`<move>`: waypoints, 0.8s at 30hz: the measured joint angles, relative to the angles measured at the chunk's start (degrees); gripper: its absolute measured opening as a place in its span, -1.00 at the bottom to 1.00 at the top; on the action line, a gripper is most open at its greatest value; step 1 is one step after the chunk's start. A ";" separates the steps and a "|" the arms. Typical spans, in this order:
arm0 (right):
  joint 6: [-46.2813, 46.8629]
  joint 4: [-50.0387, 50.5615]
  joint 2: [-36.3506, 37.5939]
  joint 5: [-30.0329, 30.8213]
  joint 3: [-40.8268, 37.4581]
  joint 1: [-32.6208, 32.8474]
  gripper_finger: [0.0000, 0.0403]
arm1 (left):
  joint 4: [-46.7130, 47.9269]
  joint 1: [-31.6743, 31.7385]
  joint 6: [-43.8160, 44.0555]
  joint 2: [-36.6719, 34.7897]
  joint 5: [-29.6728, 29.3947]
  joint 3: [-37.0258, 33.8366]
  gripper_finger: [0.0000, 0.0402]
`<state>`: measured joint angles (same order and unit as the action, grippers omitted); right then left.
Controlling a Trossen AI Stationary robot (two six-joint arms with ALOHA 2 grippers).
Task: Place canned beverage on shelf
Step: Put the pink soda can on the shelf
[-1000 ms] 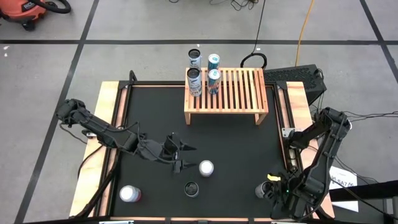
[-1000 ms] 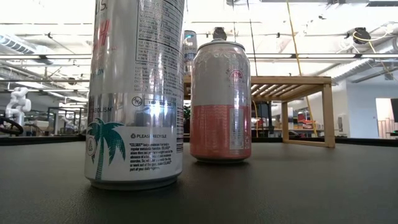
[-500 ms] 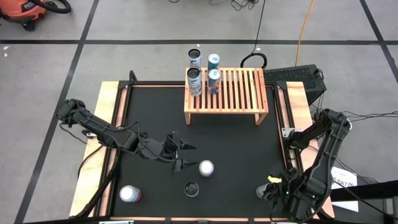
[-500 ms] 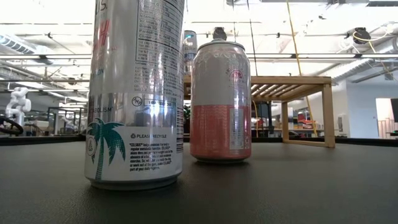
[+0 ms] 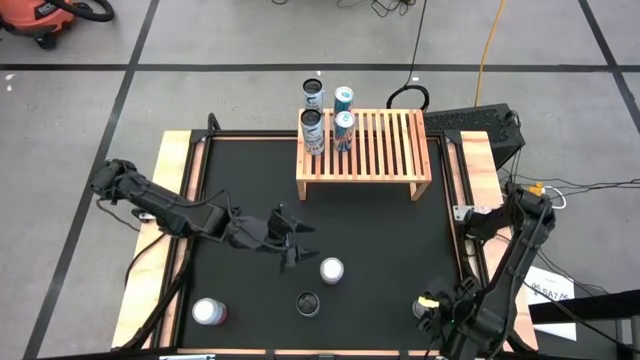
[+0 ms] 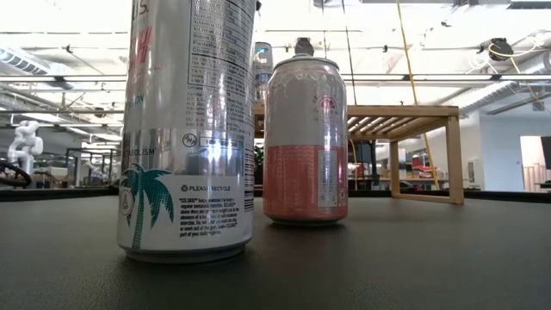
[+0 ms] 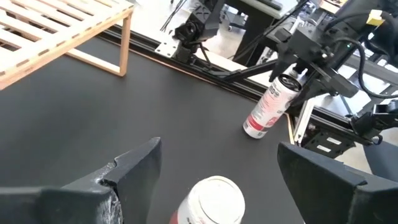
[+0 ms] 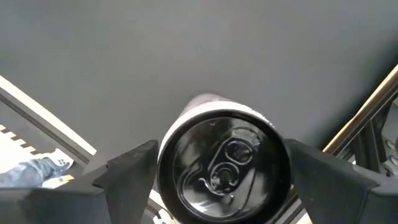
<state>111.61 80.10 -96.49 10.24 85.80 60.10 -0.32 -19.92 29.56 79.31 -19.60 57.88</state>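
Left gripper (image 5: 293,243) is hovering mid-counter, jaws released and empty, just beside an upright silver-topped pink can (image 5: 331,270). Right gripper (image 8: 214,171), jaws spread and not yet clamped, is straddling a dark-lidded can (image 8: 222,165) near the black counter's (image 5: 380,240) front right corner. The low light-wood slatted shelf (image 5: 385,145) is standing at the far edge. Both cans' long axes are pointing vertically; a good grasp likely means centring on the body before closing.

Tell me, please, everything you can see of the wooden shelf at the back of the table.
The shelf is a low light-wood rack: a top of parallel slats on solid side legs, standing level on the black table at its far edge. Four upright cans crowd its left end. Neither gripper touches it.
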 joint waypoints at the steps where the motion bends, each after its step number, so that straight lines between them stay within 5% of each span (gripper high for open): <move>1: 0.00 0.17 0.04 0.00 0.00 0.00 0.61 | 0.00 0.35 0.00 0.00 0.49 0.01 0.58; 10: -3.26 2.02 1.38 -2.31 -0.04 -0.85 0.20 | -0.02 3.41 -2.77 0.00 4.00 0.01 0.58; 16: -8.82 3.92 4.40 -1.50 1.45 -4.27 0.20 | -0.07 6.04 -6.08 0.00 6.90 0.01 0.58; 24: -24.90 9.75 8.58 3.36 9.95 -17.12 0.23 | 1.01 9.98 -13.35 -1.30 11.98 0.08 0.58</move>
<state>86.71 89.85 -87.91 13.59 95.75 42.98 0.70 -9.94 16.21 78.01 -7.61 57.95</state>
